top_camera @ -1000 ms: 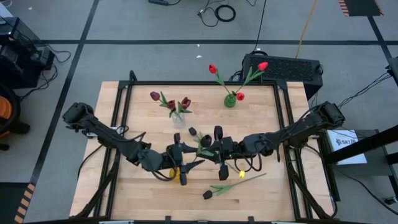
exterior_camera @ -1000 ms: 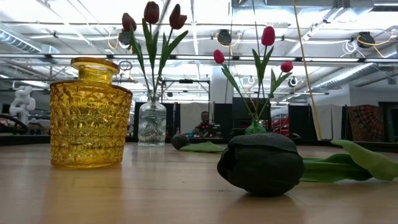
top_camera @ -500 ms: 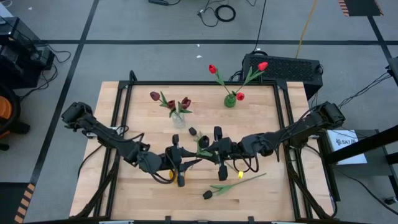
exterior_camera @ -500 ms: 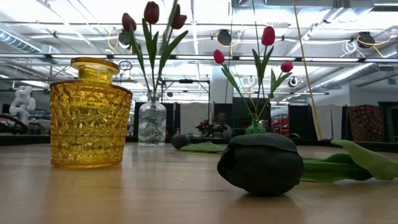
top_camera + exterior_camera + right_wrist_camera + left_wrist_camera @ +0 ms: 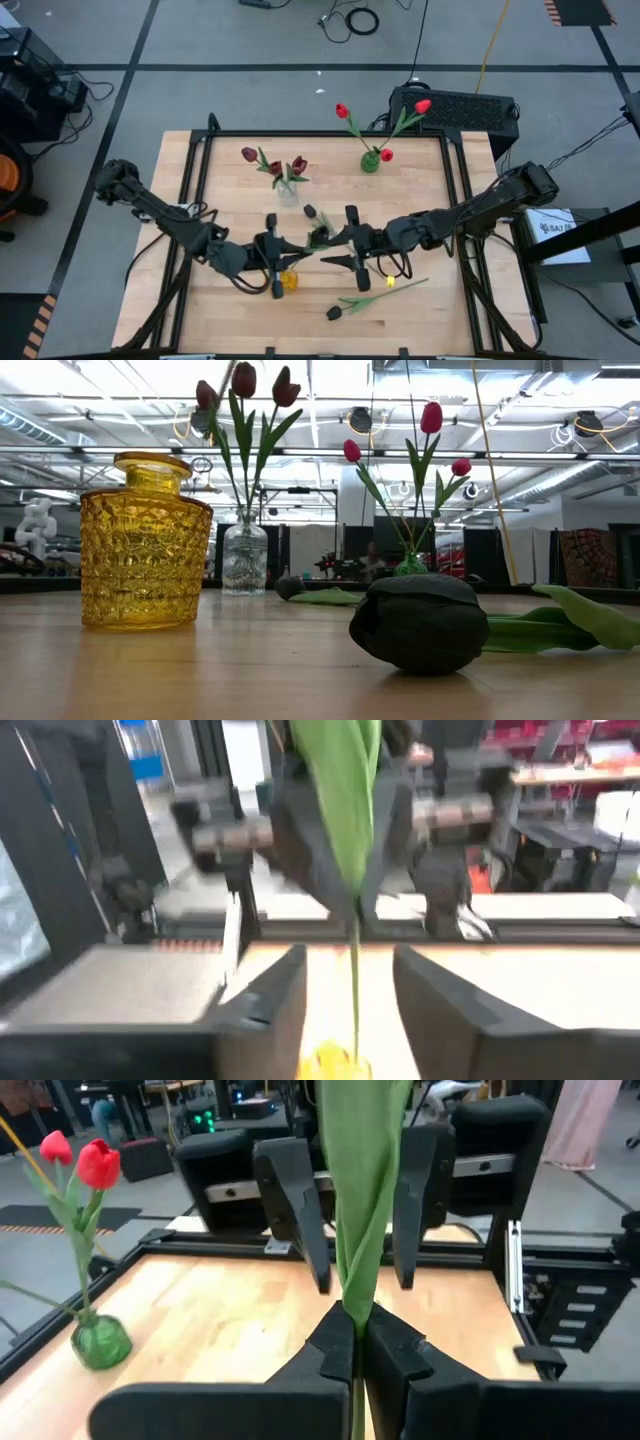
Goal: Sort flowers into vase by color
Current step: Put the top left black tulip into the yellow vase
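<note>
Left pincer (image 5: 352, 1352) around tulip stem (image 5: 358, 1230).

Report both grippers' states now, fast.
Left gripper: closed on the green tulip stem.
Right gripper: open, fingers either side of the stem, not gripping it.

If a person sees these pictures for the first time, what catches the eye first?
At the table's middle, the left gripper is shut on a flower's green stem, while the right gripper stands open around it. Behind them, maroon tulips fill a clear vase and red tulips a green vase; a yellow jar stands near the front.
</note>
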{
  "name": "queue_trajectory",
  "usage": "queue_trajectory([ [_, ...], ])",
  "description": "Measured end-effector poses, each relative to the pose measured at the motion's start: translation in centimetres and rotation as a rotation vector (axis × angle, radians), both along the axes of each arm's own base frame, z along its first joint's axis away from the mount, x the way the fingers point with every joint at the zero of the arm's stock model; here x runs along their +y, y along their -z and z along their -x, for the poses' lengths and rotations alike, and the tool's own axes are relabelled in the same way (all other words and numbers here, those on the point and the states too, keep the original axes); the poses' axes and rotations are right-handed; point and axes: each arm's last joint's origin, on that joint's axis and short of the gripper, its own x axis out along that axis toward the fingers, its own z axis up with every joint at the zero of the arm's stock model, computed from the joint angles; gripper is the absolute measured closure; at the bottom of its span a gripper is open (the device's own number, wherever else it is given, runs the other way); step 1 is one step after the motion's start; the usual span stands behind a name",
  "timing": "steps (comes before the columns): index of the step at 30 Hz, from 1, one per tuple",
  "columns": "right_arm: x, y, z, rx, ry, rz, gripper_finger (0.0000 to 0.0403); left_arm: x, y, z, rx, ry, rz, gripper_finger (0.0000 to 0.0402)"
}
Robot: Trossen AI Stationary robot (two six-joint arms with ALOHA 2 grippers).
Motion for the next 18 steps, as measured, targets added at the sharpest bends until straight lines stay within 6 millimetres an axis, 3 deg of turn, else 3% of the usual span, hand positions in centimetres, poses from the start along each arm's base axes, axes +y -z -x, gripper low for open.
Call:
queue_trajectory([
  [8,-0.6,-1.0,2.7,0.14,-0.003,0.001,0.0172,-2.4,0.4,3.8,-0.04,0.0,0.015,0.0392],
  [13,-0.6,-1.6,3.7,0.161,-0.01,-0.005,0.0157,-4.1,2.0,5.7,-0.123,0.001,0.058,0.0392],
  [18,-0.6,-1.6,3.8,0.167,-0.014,-0.004,0.0156,-4.4,2.9,6.8,-0.205,-0.037,0.029,0.0392],
])
